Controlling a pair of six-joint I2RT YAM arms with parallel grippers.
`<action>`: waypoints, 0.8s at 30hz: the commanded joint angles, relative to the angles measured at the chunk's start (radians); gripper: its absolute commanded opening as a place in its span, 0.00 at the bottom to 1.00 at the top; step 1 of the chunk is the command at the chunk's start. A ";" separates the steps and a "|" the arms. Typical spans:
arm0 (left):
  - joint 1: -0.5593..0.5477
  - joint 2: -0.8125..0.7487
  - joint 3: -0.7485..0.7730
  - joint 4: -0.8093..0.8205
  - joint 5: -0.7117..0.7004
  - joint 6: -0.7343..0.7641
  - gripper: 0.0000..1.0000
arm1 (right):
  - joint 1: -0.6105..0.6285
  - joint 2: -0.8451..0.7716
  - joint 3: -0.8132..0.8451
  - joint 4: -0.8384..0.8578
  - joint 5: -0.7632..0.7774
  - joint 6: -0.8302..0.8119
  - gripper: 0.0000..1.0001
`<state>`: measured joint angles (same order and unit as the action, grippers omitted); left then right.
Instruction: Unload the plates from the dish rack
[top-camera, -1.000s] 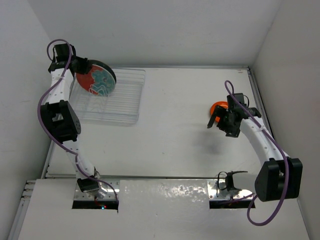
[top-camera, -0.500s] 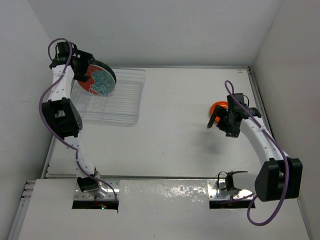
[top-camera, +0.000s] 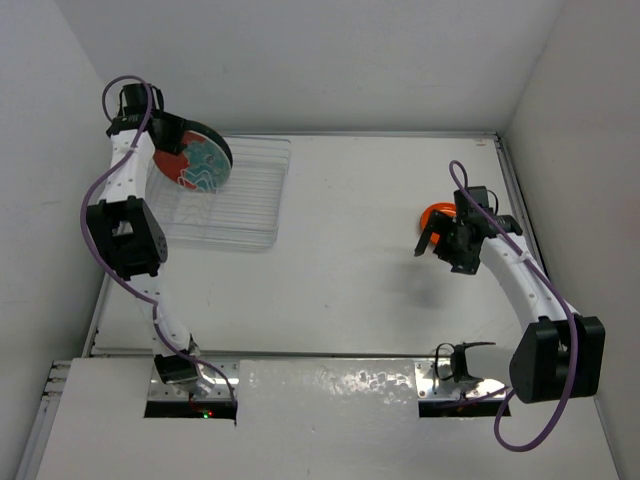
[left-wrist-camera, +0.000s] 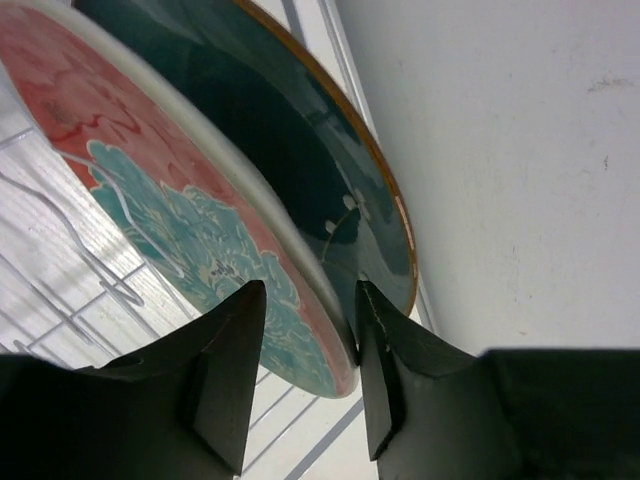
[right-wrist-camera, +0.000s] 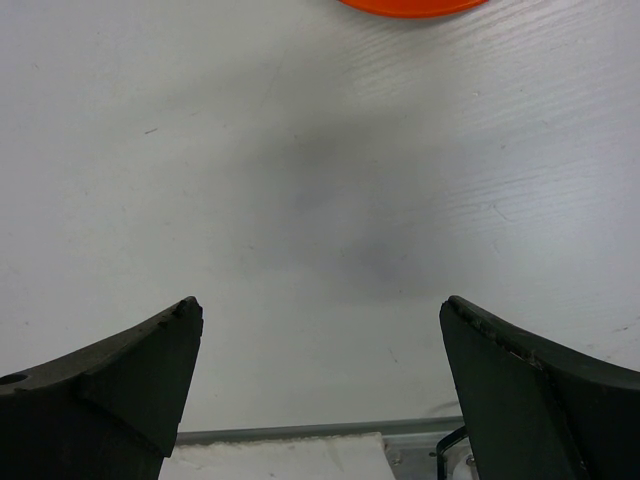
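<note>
The half red, half teal plate (top-camera: 200, 162) stands on edge at the back left of the wire dish rack (top-camera: 245, 200). In the left wrist view the dark teal plate (left-wrist-camera: 300, 130) stands just behind the red and teal plate (left-wrist-camera: 150, 200). My left gripper (top-camera: 172, 140) (left-wrist-camera: 308, 290) is open and straddles the red and teal plate's rim, with one finger in the gap between the two plates. The orange plate (top-camera: 433, 213) (right-wrist-camera: 410, 6) lies flat on the table at the right. My right gripper (top-camera: 442, 248) (right-wrist-camera: 320, 300) hangs open and empty just in front of it. The yellow-gold plate is not in view.
White walls close in the table (top-camera: 350, 250) on the left, back and right. The rack's wires (left-wrist-camera: 60, 300) run under the left fingers. A metal rail (right-wrist-camera: 300, 435) marks the table's near edge, by the arm bases.
My left wrist has shifted a little right and toward the red and teal plate's rim. The plates and the right arm have not moved.
</note>
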<state>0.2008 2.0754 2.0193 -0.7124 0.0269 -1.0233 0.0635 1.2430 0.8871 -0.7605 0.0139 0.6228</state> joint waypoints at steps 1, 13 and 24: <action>-0.012 -0.049 -0.008 0.001 -0.048 0.008 0.37 | 0.007 -0.004 0.006 0.032 -0.011 -0.014 0.99; -0.018 -0.113 -0.019 -0.022 -0.050 -0.007 0.00 | 0.007 -0.005 -0.011 0.043 -0.011 -0.012 0.99; -0.011 -0.288 -0.093 0.017 -0.041 -0.029 0.00 | 0.006 -0.008 -0.010 0.059 -0.057 -0.009 0.99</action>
<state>0.1886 1.9362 1.8988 -0.7822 -0.0105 -1.0554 0.0635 1.2430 0.8749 -0.7338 -0.0196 0.6170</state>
